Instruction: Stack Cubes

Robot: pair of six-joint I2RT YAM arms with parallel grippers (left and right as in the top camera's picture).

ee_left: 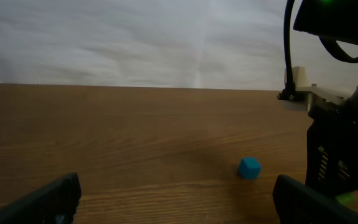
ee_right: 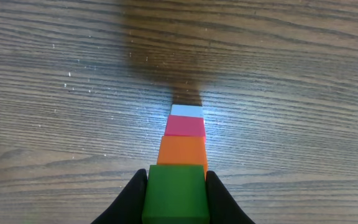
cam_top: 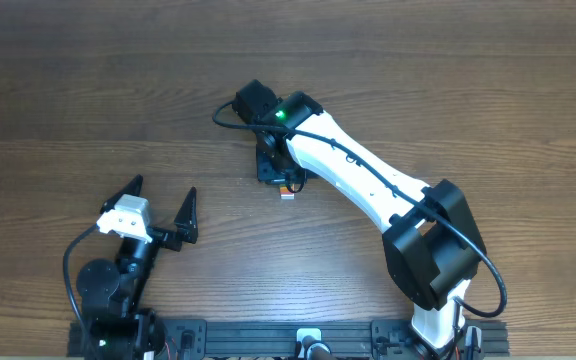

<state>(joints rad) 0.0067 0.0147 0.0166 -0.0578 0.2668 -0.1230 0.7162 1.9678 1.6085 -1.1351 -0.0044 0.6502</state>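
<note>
Step in hand, by judgement: setting the green cube [ee_right: 176,200] on top of the stack. To do it well:
- Square its edges over the orange cube [ee_right: 182,149] beneath.
- Lower straight until it seats flat.
- Part the fingers evenly and lift straight up, with no sideways drag.

The stack is four high and narrow, so a nudge on release would likely topple it. Whether green already rests on orange cannot be told from the wrist view.

Right gripper [ee_right: 176,182]: its fingers [ee_right: 221,198] are closed on the green cube, one on each side face, with the cube centred between them. Below it in line are the orange cube, the pink cube [ee_right: 185,126] and the white cube [ee_right: 186,111], lowest on the bench [cam_top: 468,80]. In the top view the stack sits mid-bench, under the right arm's wrist.

Left gripper [cam_top: 163,190]: fingers spread wide, holding nothing, near its own base and well apart from the stack. The blue cube [ee_left: 249,168] stands alone on the bench ahead of the left gripper, near the right arm. It is probably the next piece.
</note>
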